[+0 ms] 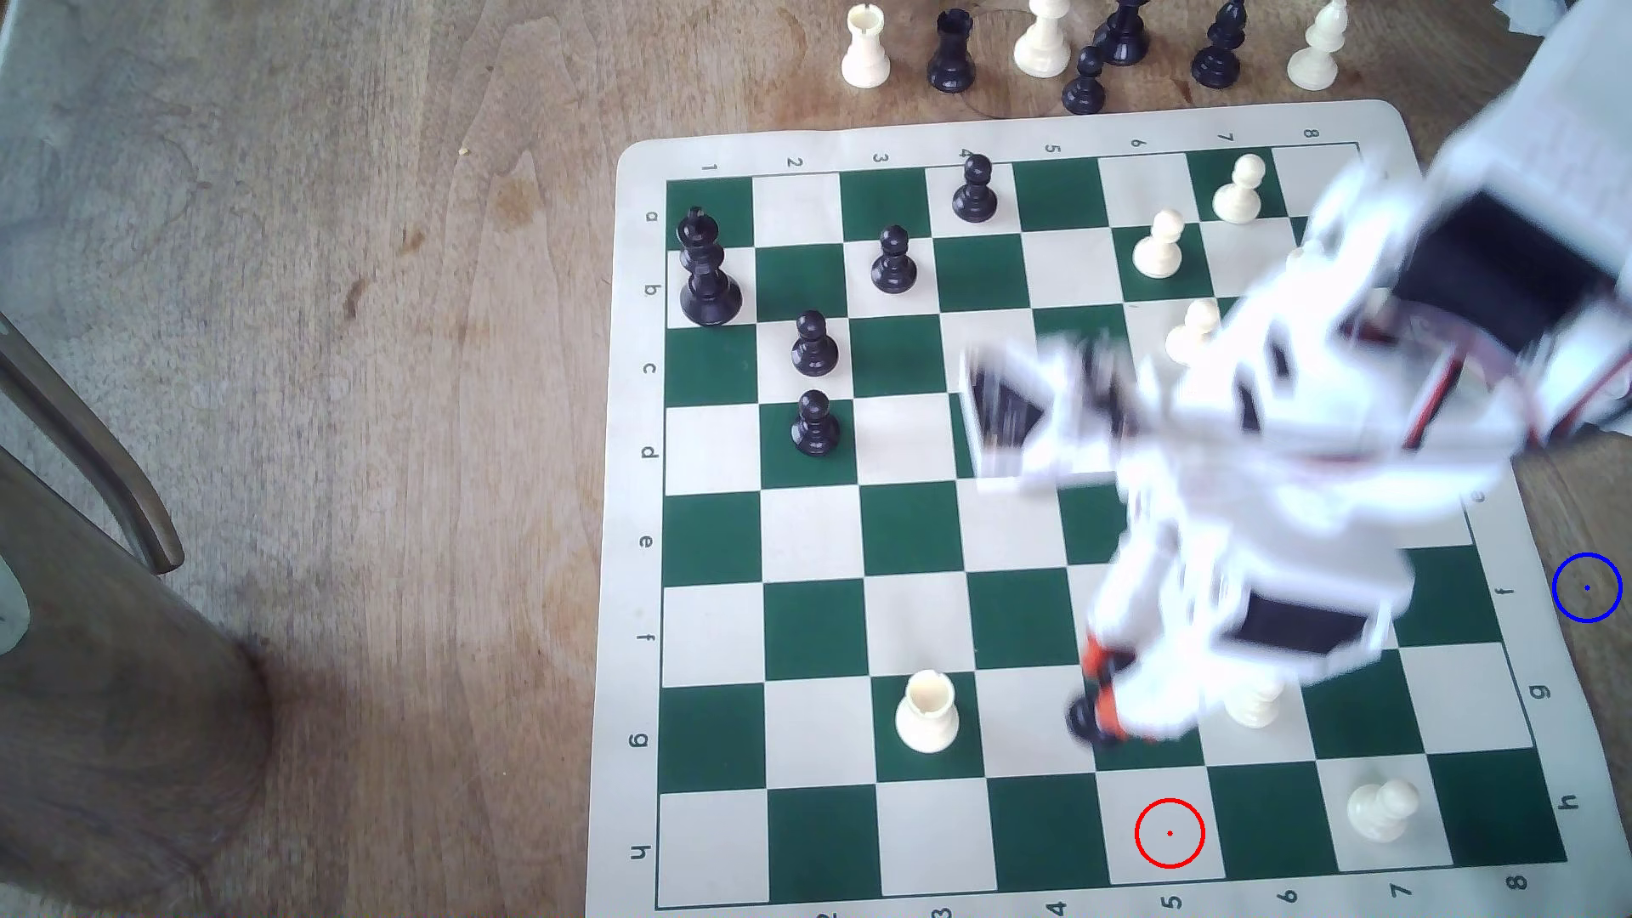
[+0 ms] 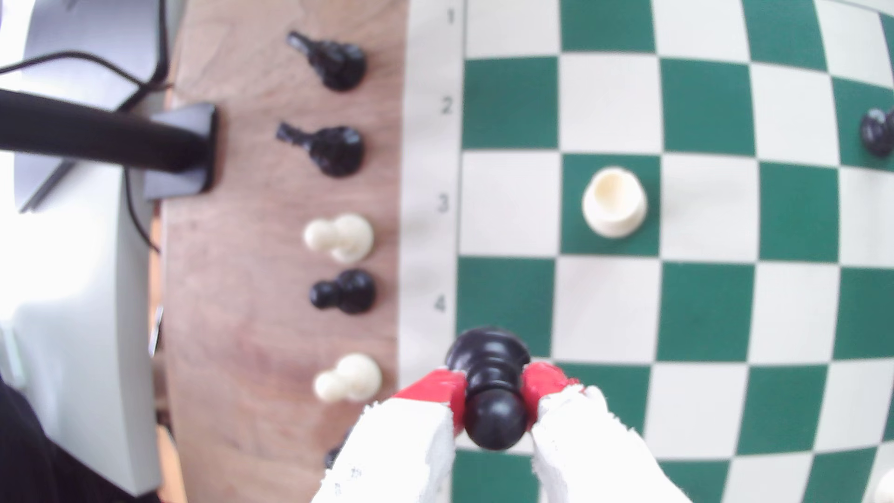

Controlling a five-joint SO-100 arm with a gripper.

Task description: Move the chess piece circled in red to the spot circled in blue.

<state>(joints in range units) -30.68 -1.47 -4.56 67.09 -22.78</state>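
A small glossy black pawn (image 2: 491, 387) sits between my red-tipped white fingers (image 2: 442, 392), and my gripper (image 2: 493, 396) is shut on its neck. In the exterior view the pawn (image 1: 1084, 719) shows dark at the orange fingertips of my blurred gripper (image 1: 1104, 697), above the board near the g5 square. The red ring (image 1: 1169, 832) marks a white square in row h that holds no piece. Off the mat at the exterior view's right, the blue ring (image 1: 1587, 588) lies on bare brown wood, far from my gripper.
A white rook (image 1: 925, 711) stands on g3, close to the held pawn. White pieces (image 1: 1382, 809) stand near the board's lower right. Black pawns (image 1: 813, 422) and a black king (image 1: 706, 269) occupy the upper left. Captured pieces (image 1: 1084, 81) line the far table edge.
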